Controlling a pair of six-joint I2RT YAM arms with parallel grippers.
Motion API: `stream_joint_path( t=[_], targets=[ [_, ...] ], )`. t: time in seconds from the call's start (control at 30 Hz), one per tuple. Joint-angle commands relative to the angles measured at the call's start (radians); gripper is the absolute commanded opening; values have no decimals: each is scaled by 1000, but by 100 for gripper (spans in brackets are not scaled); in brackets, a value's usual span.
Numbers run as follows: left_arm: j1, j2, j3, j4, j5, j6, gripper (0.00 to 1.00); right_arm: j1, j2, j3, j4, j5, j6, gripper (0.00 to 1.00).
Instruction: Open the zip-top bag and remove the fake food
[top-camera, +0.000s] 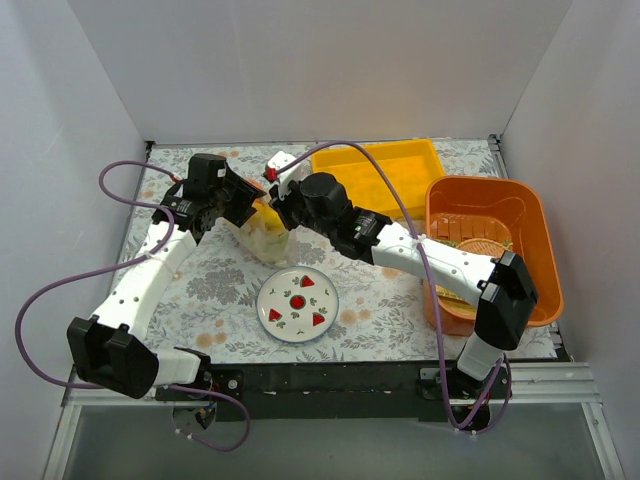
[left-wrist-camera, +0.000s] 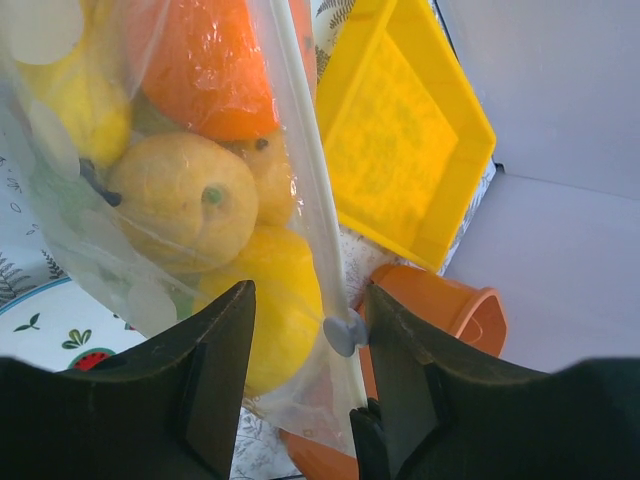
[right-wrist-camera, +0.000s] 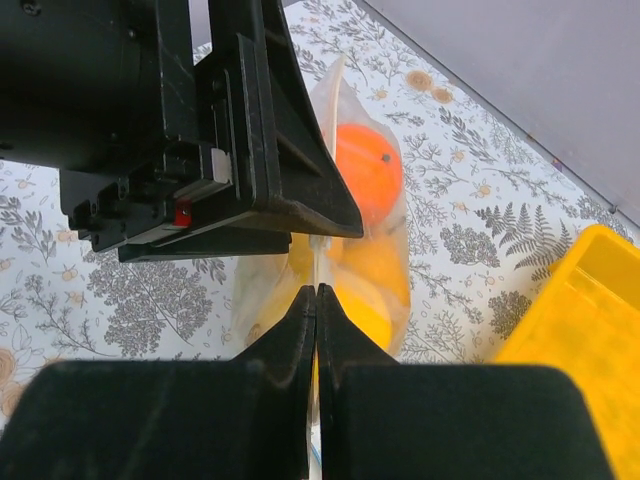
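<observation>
The clear zip-top bag (top-camera: 262, 228) is held up between my two grippers above the flowered table. In the left wrist view it holds a round orange fruit (left-wrist-camera: 205, 60) and yellow lemons (left-wrist-camera: 180, 200). Its white zip strip (left-wrist-camera: 300, 150) runs down to a grey slider (left-wrist-camera: 343, 332). My left gripper (left-wrist-camera: 305, 320) is open, its jaws either side of the bag's lower corner, and the slider touches the right finger (left-wrist-camera: 400, 360). My right gripper (right-wrist-camera: 317, 292) is shut on the bag's zip edge (right-wrist-camera: 322, 262), with the orange fruit (right-wrist-camera: 372, 170) beyond it.
A white plate (top-camera: 297, 303) with red fruit motifs lies near the front, below the bag. A yellow tray (top-camera: 380, 170) stands at the back. An orange basin (top-camera: 490, 240) stands at the right.
</observation>
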Motion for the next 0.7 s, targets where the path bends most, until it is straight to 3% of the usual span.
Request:
stream_joint_path(
  t=[0.0, 0.23, 0.67],
  targets=[
    [24, -46, 8, 1, 26, -18, 46, 15, -48, -12, 111, -31, -31, 1],
    [50, -68, -3, -2, 86, 4, 38, 42, -49, -48, 104, -39, -40, 1],
    [56, -106, -58, -41, 106, 53, 32, 60, -45, -75, 99, -18, -48, 1]
  ],
)
